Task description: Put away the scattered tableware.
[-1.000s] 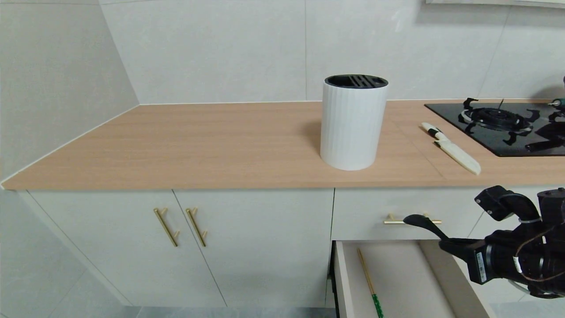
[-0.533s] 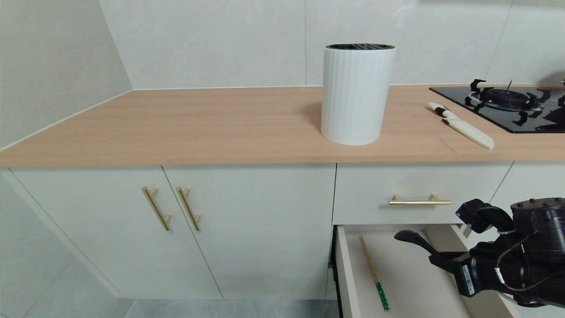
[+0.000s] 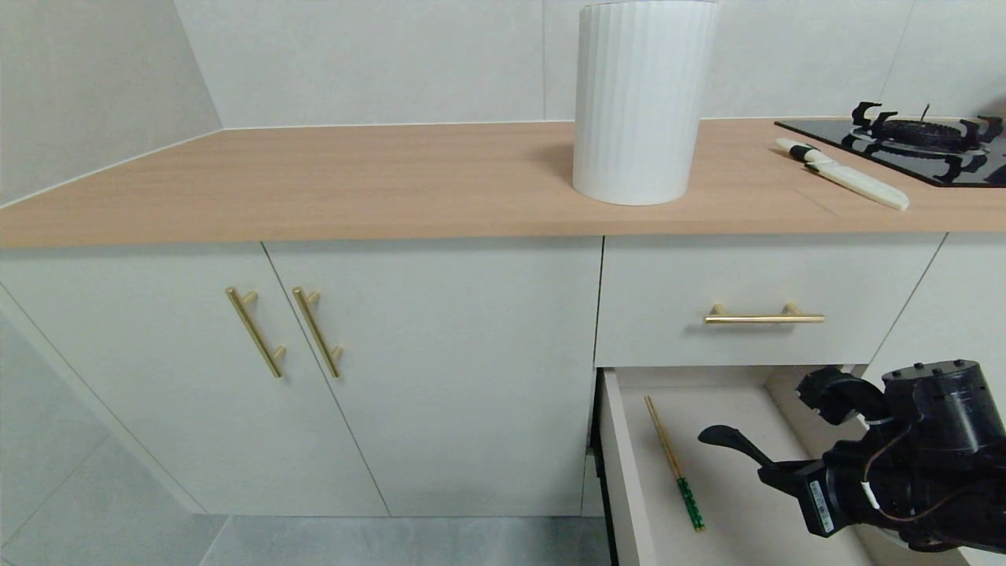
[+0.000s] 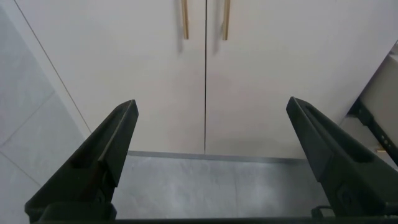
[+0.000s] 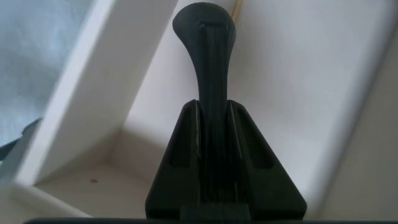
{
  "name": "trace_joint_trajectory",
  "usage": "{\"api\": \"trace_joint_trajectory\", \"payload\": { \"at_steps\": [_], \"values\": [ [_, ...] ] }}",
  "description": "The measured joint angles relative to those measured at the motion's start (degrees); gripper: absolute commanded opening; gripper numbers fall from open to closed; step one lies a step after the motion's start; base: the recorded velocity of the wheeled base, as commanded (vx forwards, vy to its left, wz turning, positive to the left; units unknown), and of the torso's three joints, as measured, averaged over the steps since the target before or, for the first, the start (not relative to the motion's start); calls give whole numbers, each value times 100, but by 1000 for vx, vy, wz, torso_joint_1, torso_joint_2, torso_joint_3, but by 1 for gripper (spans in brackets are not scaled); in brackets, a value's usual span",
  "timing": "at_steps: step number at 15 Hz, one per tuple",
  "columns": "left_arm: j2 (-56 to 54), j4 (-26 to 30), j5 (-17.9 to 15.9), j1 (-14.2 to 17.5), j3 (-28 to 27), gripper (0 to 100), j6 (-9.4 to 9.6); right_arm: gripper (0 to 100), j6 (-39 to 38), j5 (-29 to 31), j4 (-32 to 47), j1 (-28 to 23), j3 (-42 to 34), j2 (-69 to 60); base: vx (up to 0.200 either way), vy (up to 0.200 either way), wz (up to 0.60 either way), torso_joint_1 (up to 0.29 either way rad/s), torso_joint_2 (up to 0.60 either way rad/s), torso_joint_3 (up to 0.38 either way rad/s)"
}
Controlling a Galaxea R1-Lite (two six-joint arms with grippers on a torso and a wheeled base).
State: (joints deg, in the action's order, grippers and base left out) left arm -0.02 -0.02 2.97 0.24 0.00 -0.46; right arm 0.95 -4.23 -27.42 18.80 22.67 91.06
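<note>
Chopsticks (image 3: 674,464) in open drawer (image 3: 625,487), just beside right tool (image 3: 717,435) clenched on a black spoon.
Left wrist view: left tool (image 4: 211,107) spread wide before cabinet doors (image 4: 261,74).

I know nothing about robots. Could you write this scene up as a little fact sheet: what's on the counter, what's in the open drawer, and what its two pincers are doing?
Worktop: wooden counter carrying a white holder, a knife lying flat to its right, and a stove at the far right.
Storage: lower drawer pulled open, chopsticks lying inside.
Right arm: right pincer shut on a black spoon, above the open drawer.
Left arm: left pincer open, empty, facing the cabinet doors.
Not yet put away: the knife and the spoon.
</note>
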Motion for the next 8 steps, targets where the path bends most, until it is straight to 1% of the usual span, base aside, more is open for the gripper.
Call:
{"api": "trace_joint_trajectory", "payload": {
  "at_steps": [5,8],
  "values": [
    [0,-2,0,0,0,100,2,0,0,2,-37,-1,12,34,0,0,0,-2,11,8],
    [0,-5,0,0,0,100,2,0,-27,148,-356,-1,22,286,0,0,0,0,0,0]
  ]
}}
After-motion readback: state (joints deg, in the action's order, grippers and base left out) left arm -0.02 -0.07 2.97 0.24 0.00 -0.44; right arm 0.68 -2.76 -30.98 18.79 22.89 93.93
